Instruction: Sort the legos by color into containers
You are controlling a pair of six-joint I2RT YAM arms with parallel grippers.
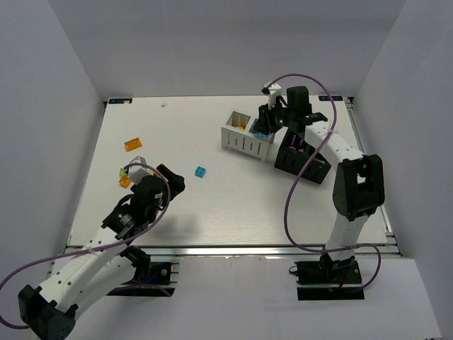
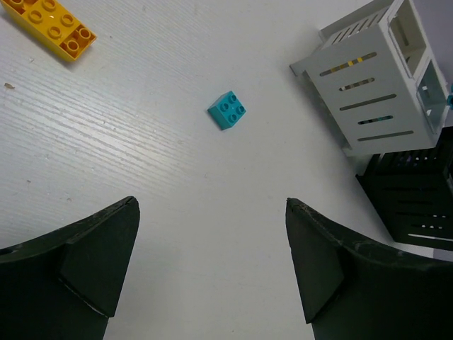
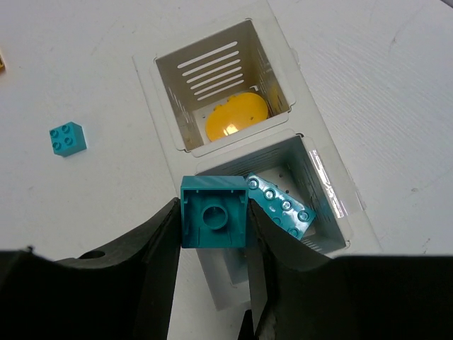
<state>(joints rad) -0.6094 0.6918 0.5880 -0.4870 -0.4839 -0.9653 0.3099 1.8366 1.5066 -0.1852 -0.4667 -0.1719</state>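
right gripper (image 3: pixel 212 228) tight around cyan brick (image 3: pixel 213 211) over white box (image 3: pixel 241 138) rim; left gripper (image 2: pixel 212 273) wide apart

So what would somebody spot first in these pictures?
The right pincer grips a blue-green brick just above the white box, one half of which already holds a second blue-green brick. The left pincer hangs wide open over the table, with a small loose brick lying alone ahead of it.

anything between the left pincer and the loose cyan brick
Nothing: in the left wrist view only bare table lies between the open left pincer and the cyan brick.
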